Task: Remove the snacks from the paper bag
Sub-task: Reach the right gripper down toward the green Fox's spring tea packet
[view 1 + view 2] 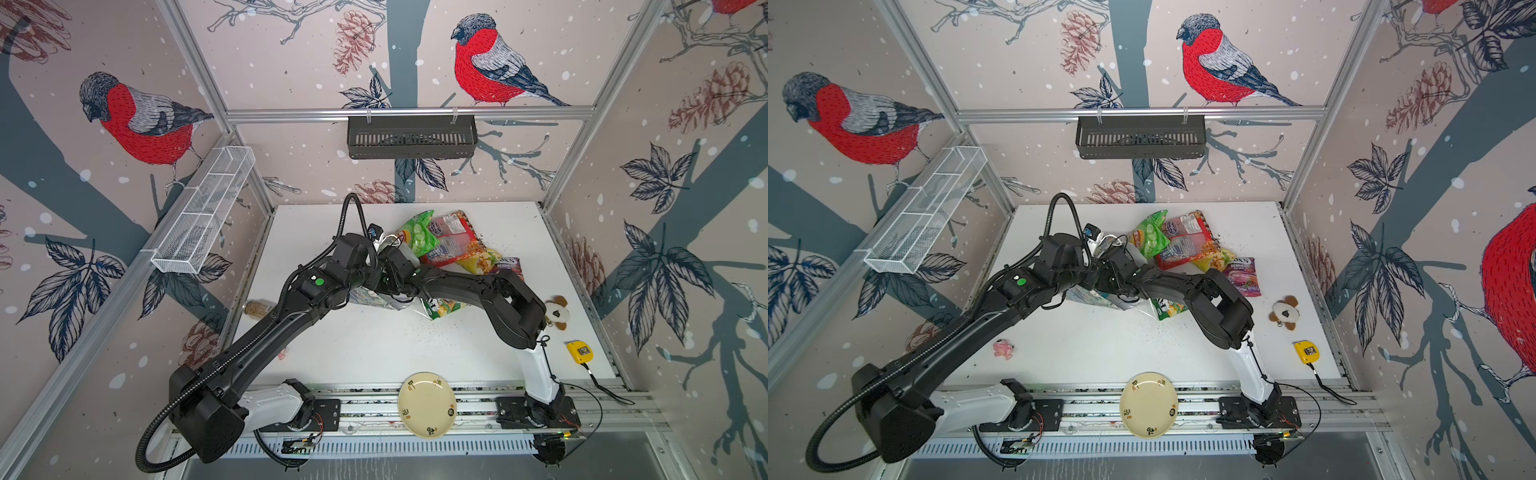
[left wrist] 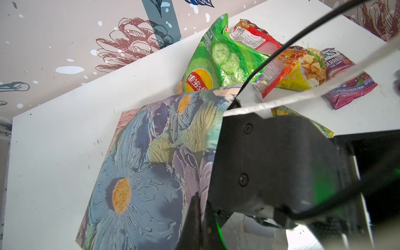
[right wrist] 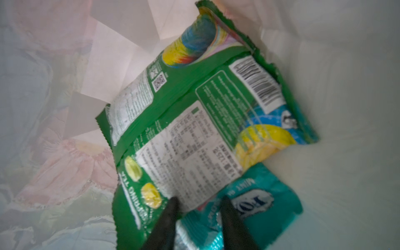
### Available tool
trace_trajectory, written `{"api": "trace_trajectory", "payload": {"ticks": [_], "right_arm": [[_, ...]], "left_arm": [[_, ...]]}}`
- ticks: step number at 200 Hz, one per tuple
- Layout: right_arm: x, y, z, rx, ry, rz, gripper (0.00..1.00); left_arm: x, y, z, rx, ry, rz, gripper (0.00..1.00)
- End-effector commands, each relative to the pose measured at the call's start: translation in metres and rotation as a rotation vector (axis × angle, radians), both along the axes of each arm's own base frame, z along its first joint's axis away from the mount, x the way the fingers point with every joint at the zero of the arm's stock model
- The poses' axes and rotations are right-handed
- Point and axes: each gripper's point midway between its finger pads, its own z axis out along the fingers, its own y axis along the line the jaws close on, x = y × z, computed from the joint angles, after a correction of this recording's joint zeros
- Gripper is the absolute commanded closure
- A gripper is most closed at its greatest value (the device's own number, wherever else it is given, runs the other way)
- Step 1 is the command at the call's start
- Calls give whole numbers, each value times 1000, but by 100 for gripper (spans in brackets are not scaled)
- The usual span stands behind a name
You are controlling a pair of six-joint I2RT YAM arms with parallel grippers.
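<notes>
Down by the front rail the cream plate (image 1: 427,405) carries nothing; further in, the left gripper (image 2: 200,214) is clenched on the wall of the paper bag (image 2: 151,162); the right gripper (image 3: 199,198) is deep inside it, fingers part spread over the overlapping edges of a green packet (image 3: 190,121) and a teal packet (image 3: 259,205), and whether they pinch either I cannot tell; closing there could catch both glossy films or slip off, and a hard pull might tear the paper at that single pinch; those two are all I see in the bag; beside it lies a second green packet (image 1: 444,307); beyond, the cucumber packet (image 1: 419,237), red packet (image 1: 453,241), yellow packet (image 1: 478,259) and purple packet (image 1: 509,266) are heaped on the table (image 1: 374,353); on the walls, the black basket (image 1: 411,137) and white mesh basket (image 1: 203,212) show nothing inside
</notes>
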Motion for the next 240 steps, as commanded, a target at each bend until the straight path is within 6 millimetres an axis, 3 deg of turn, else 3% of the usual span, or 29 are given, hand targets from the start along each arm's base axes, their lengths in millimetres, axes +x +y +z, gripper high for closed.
{"api": "trace_trajectory", "payload": {"ticks": [1,51,65,111,208,240], "right_arm": [[4,-2,3,-9,-37,7,73],[0,-9,21,69,-65,30,96],[-2,-11,26,90,-74,37,99],[-9,-18,49,153,-116,54,100],[-5,-58,100,175,-246,0,100],[-4,-70,108,165,-269,-9,100]], "left_arm": [[0,-5,6,-26,-5,0,100],[10,9,-1,29,7,97,100],[12,11,-4,40,17,119,100],[18,21,-8,74,19,192,100],[20,24,-3,81,3,206,100],[21,26,-2,92,-2,214,100]]}}
